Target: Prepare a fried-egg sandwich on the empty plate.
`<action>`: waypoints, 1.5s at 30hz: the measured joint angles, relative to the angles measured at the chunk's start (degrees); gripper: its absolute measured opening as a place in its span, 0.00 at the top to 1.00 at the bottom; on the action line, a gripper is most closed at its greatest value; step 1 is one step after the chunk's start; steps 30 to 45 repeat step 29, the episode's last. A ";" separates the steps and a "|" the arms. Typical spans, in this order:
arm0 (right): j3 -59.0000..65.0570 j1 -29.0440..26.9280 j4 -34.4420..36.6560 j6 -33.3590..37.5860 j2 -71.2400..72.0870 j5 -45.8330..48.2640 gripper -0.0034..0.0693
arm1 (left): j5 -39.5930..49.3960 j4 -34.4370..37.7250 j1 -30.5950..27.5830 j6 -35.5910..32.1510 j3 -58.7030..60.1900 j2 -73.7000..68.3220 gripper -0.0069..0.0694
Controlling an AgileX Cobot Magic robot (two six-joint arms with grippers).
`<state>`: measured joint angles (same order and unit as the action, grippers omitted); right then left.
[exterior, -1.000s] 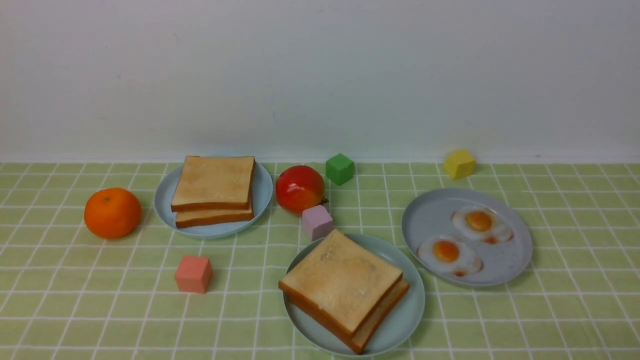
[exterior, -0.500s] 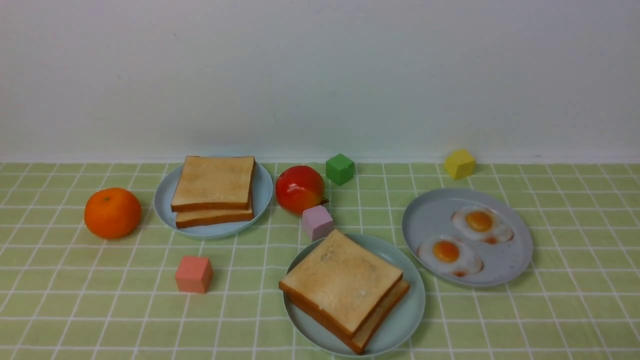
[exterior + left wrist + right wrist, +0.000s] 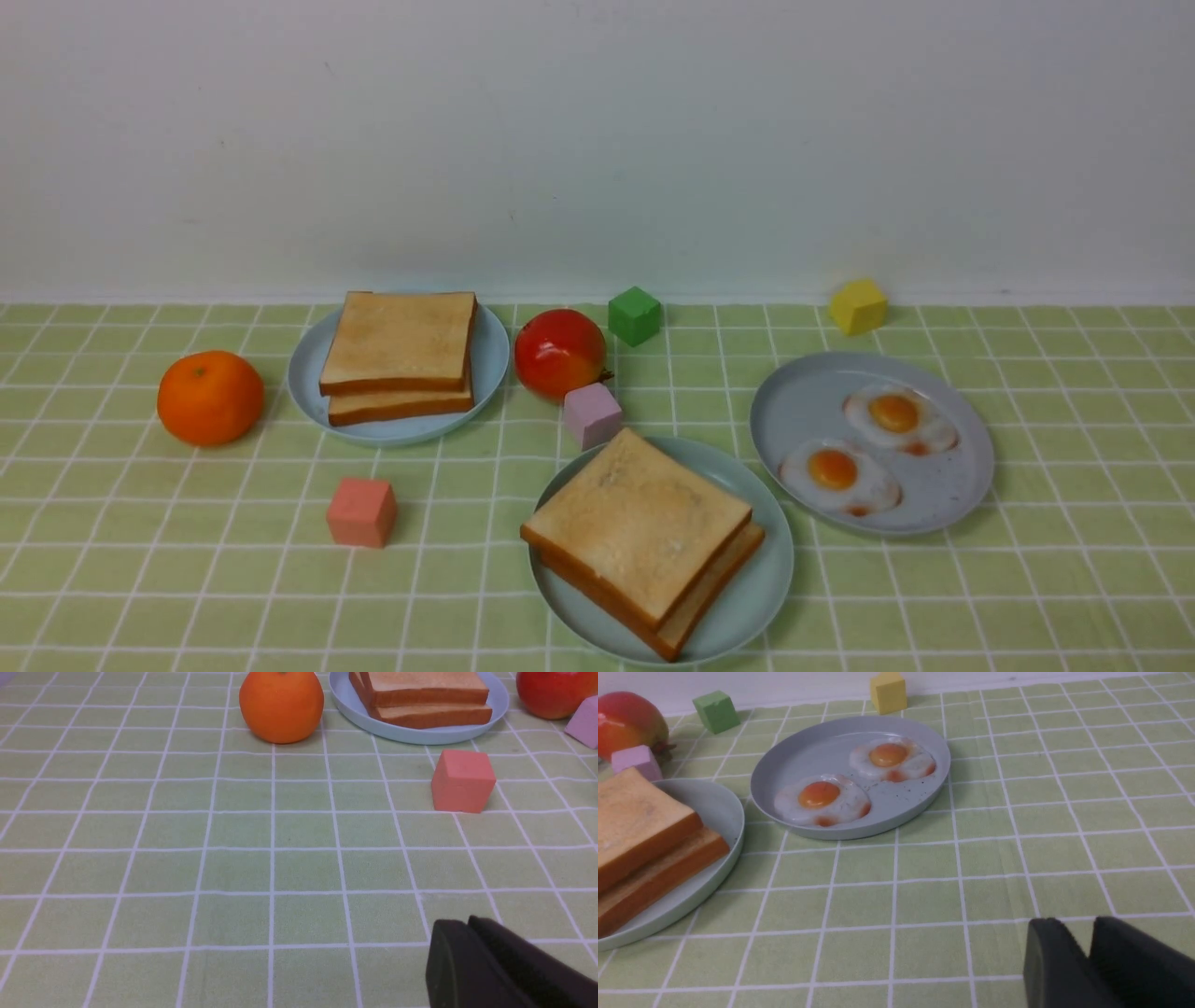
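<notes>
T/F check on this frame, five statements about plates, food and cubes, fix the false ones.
1. Two toast slices are stacked on the teal-green plate. True.
2. The grey speckled plate holds three fried eggs. False: two, one egg nearer the camera, the other egg behind it.
3. The orange sits on the light-blue plate. False: it rests on the tablecloth to the left of that plate.
4. The green cube lies farther back than the lilac cube. True.
5. The salmon cube touches the toast plate. False: it stands apart on the cloth.
</notes>
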<state>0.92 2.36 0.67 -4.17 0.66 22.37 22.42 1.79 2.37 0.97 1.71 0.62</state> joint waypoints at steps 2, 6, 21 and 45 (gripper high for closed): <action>0.00 0.00 0.00 0.00 0.00 0.00 0.74 | 0.00 0.00 0.00 0.00 0.00 0.00 0.86; 0.00 0.00 0.00 0.00 0.00 0.00 0.74 | 0.00 0.00 0.00 0.00 0.00 0.00 0.86; 0.00 0.00 0.00 0.00 0.00 -0.01 0.71 | 0.00 0.00 0.00 0.00 0.00 0.00 0.83; 0.00 0.00 0.00 0.00 0.00 -0.01 0.69 | 0.00 0.00 0.00 0.00 0.00 0.00 0.82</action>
